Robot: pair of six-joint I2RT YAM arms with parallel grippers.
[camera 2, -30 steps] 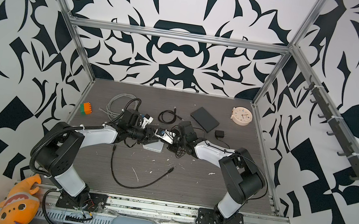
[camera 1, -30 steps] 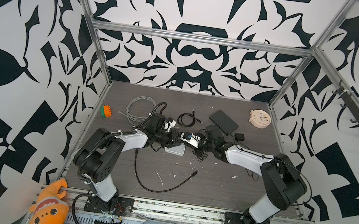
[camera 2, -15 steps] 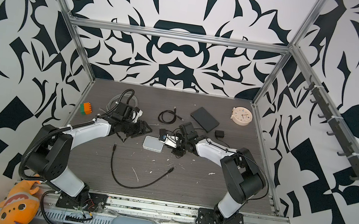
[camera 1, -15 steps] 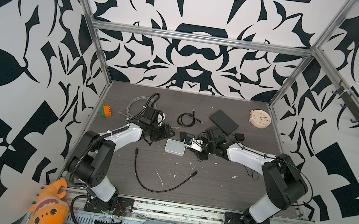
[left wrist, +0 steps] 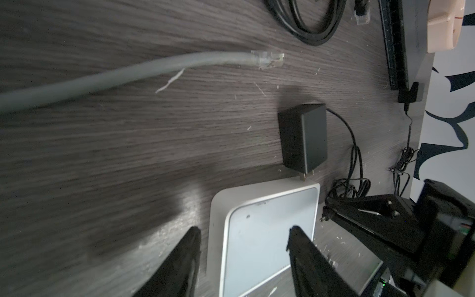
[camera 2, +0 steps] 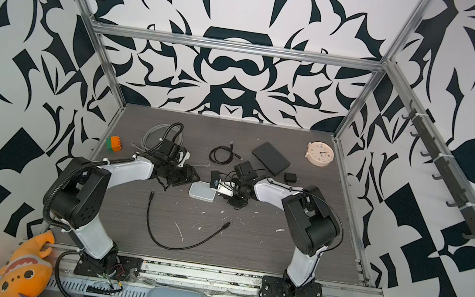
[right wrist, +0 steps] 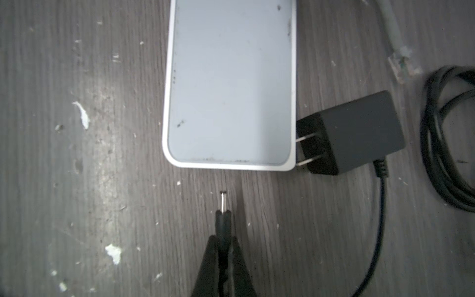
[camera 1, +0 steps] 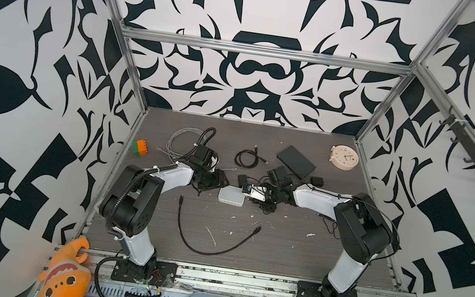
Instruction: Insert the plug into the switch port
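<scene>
1. Left gripper: back beside the switch after swinging toward the rear-left cables half a second ago. Its jaws are now spread, and the switch's corner lies between the fingers in the left wrist view. Contact cannot be told.
2. Right gripper: now lower, pressed together on the plug. The plug's metal tip points at the switch's short edge, just apart from it.
3. Meaning: the switch looks about to be braced. Insertion has not begun, and the port itself is hidden.
4. Power adapter: prongs against the switch's long side.
5. Tabletop: dark wood grain with white flecks. It carries a loose black cable, a grey network cable, a clock and an orange-green block.
6. Room: black-and-white patterned walls and an aluminium frame.
</scene>
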